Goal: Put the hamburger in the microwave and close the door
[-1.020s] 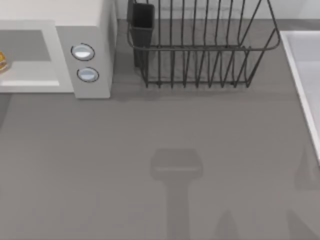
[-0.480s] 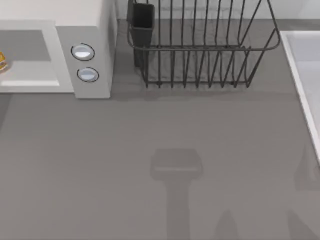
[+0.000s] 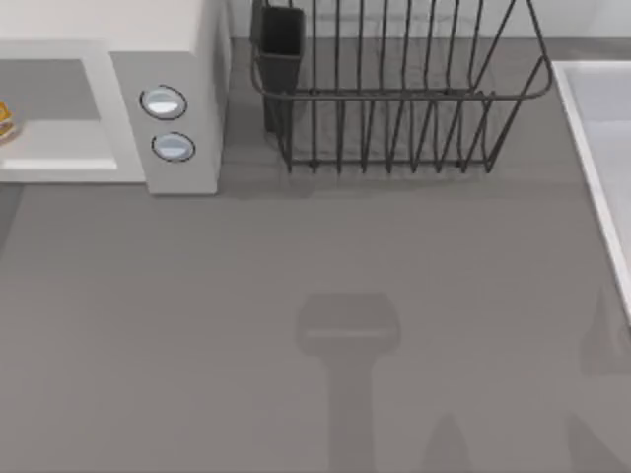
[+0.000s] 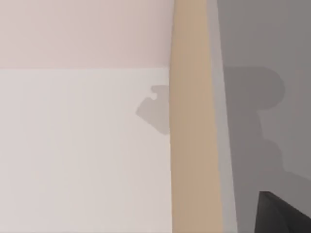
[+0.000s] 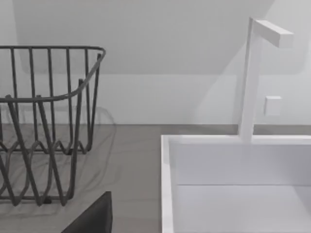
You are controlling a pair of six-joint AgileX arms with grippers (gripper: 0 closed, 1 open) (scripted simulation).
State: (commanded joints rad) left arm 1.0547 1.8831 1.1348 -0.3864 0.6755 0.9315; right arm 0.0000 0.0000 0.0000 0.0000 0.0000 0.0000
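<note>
A grey table seen from above. At about ten o'clock stands the microwave, a white box with two round silver-blue knobs on its front, one above the other. Its grey cavity is open to view, and the hamburger, a small orange-tan bun with a yellow layer, sits inside on the cavity floor at the far nine o'clock edge, half cut off by the frame. So the first half of the task looks done; the step in hand appears to be shutting the door, which I cannot make out with certainty from above. At twelve o'clock stands a dark wire dish rack with a dark cup holder on its left end; at three o'clock is the rim of a white sink. The right wrist view looks across the rack toward the sink and its white tap, with a dark sliver of finger at the edge. The left wrist view shows pale surfaces, a tan strip and a dark corner of finger. For either hand, I cannot tell how far open it is or whether it holds anything. To close well, the left arm should likely push on the door's outer face near its free edge, sweeping steadily toward the cavity until flush, without nudging the burger.
</note>
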